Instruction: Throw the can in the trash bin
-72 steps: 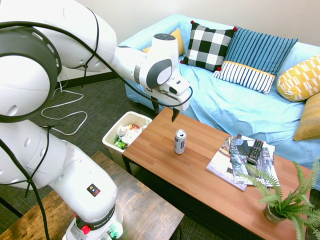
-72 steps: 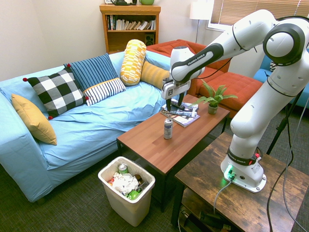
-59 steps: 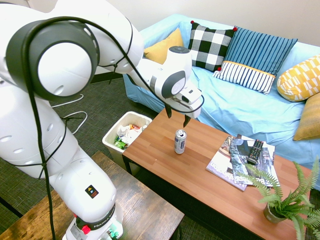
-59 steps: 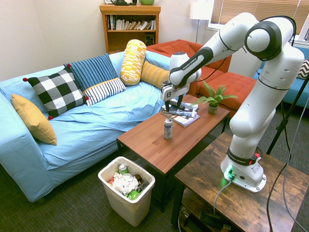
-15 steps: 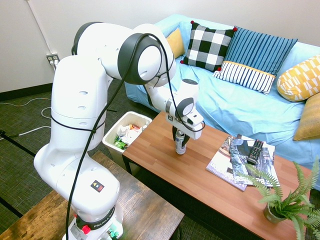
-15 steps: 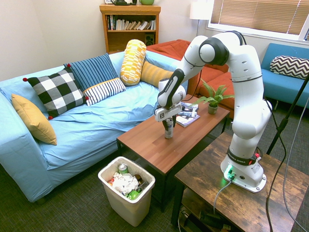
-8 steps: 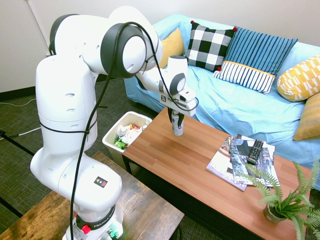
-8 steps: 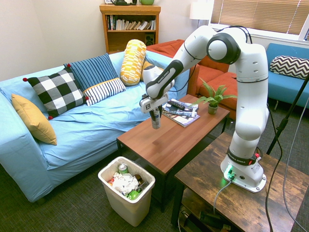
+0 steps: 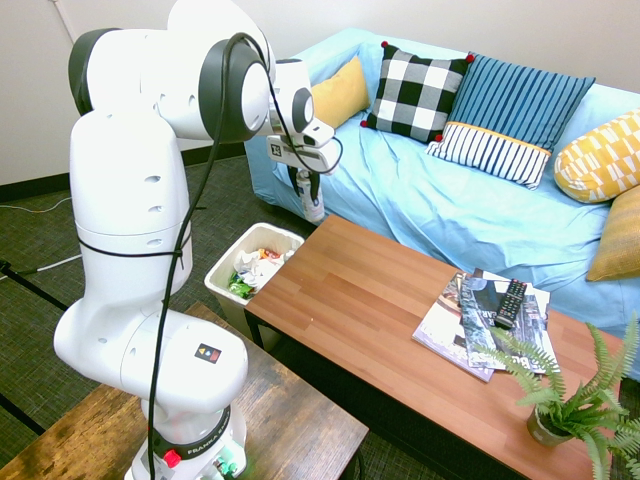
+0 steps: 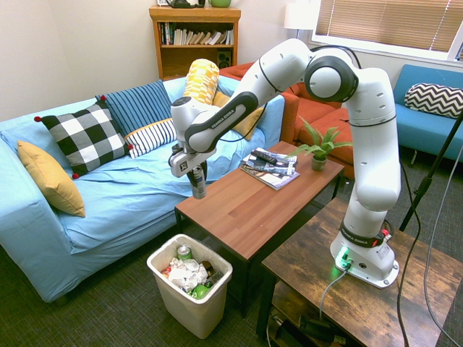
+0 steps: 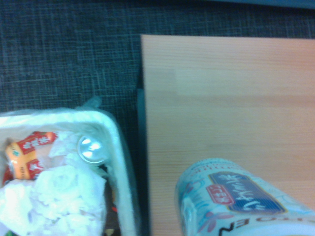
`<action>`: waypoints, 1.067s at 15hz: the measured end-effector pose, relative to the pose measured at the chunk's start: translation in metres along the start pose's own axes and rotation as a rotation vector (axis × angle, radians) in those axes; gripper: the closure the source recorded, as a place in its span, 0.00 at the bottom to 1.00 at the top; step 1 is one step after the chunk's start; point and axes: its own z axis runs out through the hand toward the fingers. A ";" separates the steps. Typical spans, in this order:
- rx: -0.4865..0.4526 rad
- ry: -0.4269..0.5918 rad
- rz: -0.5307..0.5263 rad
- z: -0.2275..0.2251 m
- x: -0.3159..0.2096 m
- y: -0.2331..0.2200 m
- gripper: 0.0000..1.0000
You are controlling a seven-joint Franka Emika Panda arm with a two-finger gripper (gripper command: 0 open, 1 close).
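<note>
Right now, the gripper [image 10: 197, 173] is holding its fingers firmly around the can [image 10: 199, 188], which is hanging slightly tilted in the air. Seen in the second exterior view, with twelve at the picture's top, the can is hovering at twelve o'clock from the trash bin [image 10: 187, 307], outside it. From the can, the light-blue sofa cover [image 10: 123, 195] is spreading toward nine o'clock. The brown coffee table [image 10: 242, 213] is standing just beside the bin, its top stretching away toward one or two o'clock. On it, magazines [image 10: 271, 173] are lying at about three o'clock from the can, with a dark remote [image 10: 264, 155] resting on them, and a potted fern [image 10: 318, 148] is standing at two o'clock from the magazines. Crumpled white paper [image 10: 188, 275] and a green-and-silver can [image 10: 184, 252] are sitting inside the bin, the second can at roughly eleven o'clock from the paper.
</note>
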 end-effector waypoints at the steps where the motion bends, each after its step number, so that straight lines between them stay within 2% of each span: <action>1: -0.001 0.009 -0.017 -0.004 -0.016 -0.013 1.00; 6: -0.029 0.046 -0.099 0.010 -0.087 -0.066 1.00; 13: -0.129 0.092 -0.162 0.091 -0.143 -0.107 1.00; 14: -0.140 0.097 -0.164 0.100 -0.149 -0.109 0.00; 16: -0.156 0.109 -0.162 0.109 -0.153 -0.112 0.00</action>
